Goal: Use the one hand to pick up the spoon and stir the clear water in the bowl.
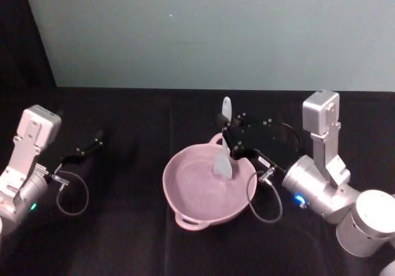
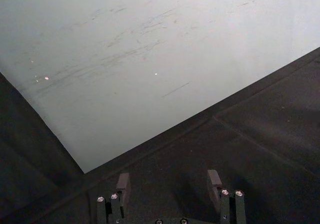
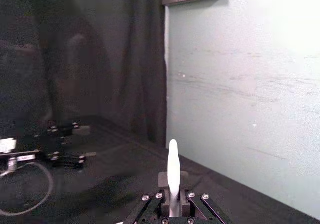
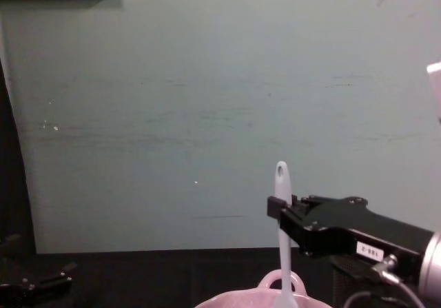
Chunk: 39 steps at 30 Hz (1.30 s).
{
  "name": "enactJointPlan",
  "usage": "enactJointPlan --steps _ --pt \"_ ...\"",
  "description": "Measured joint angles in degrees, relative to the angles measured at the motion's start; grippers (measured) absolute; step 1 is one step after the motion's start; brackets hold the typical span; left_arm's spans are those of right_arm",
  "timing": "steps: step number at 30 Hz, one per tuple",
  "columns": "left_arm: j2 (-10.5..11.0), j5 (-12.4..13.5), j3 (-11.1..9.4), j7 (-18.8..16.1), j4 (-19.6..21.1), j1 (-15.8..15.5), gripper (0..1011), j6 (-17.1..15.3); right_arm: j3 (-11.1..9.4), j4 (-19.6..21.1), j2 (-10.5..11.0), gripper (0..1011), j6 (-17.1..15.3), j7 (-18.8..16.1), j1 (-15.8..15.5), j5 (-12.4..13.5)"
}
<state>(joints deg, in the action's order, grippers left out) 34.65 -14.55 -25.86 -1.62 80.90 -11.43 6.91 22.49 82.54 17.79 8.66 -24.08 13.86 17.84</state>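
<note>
Pale green wall [image 1: 216,35] at the back, black-covered bench [image 1: 123,239] in front of it.

Right arm comes in from the near right, silver wrist [image 1: 311,192] with a blue light. Its right gripper [image 1: 227,135] reaches left to the far edge of the bowl. From the chest it sits level, above the bowl rim [image 4: 279,208].

Bowl [image 1: 170,171]: pink, centre of the bench, one loop handle on the far rim and one on the near rim. The chest view catches just the far rim and its loop [image 4: 281,278].

Left gripper [image 1: 94,143] is parked far left on the bench, well away from the bowl. Jaws wide apart with nothing between them, clear in the left wrist view [image 2: 168,184].

Spoon [image 1: 223,160]: right jaws are closed on the handle partway along. It stands upright, holed tip up [image 4: 281,184], flat head down inside the bowl near the far rim, just beside the far loop handle. Can't tell if the head touches the water. In the right wrist view, the handle tip [image 3: 173,164] sticks up between the closed jaws [image 3: 172,180].
</note>
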Motion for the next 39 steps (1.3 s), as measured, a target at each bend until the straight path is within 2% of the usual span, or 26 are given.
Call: enactJointPlan --steps 5,10,16,20,26,29,33,39 --pt "0.0 0.0 0.0 0.0 0.0 0.0 1005 0.0 0.7 2.2 0.2 117 -0.3 -1.6 -1.9 0.8" --pt "0.0 0.0 0.0 0.0 0.0 0.0 1005 0.0 2.1 1.8 -0.9 117 -0.1 -3.1 -1.8 1.7" --pt "0.0 0.0 0.0 0.0 0.0 0.0 1005 0.0 3.7 -2.3 -3.5 117 1.1 -4.4 1.0 2.5" --pt "0.0 0.0 0.0 0.0 0.0 0.0 1005 0.0 3.9 -4.7 -4.7 117 2.1 -4.3 2.7 2.3" --pt "0.0 0.0 0.0 0.0 0.0 0.0 1005 0.0 2.9 -7.7 -5.7 117 3.8 -2.4 4.3 1.2" --pt "0.0 0.0 0.0 0.0 0.0 0.0 1005 0.0 2.1 -7.7 -5.4 117 4.0 -1.4 4.2 0.4" --pt "0.0 0.0 0.0 0.0 0.0 0.0 1005 0.0 1.2 -6.6 -4.7 117 3.9 -0.5 3.5 -0.1" --pt "0.0 0.0 0.0 0.0 0.0 0.0 1005 0.0 -0.5 -1.9 -2.2 117 1.9 0.3 0.4 -0.6"
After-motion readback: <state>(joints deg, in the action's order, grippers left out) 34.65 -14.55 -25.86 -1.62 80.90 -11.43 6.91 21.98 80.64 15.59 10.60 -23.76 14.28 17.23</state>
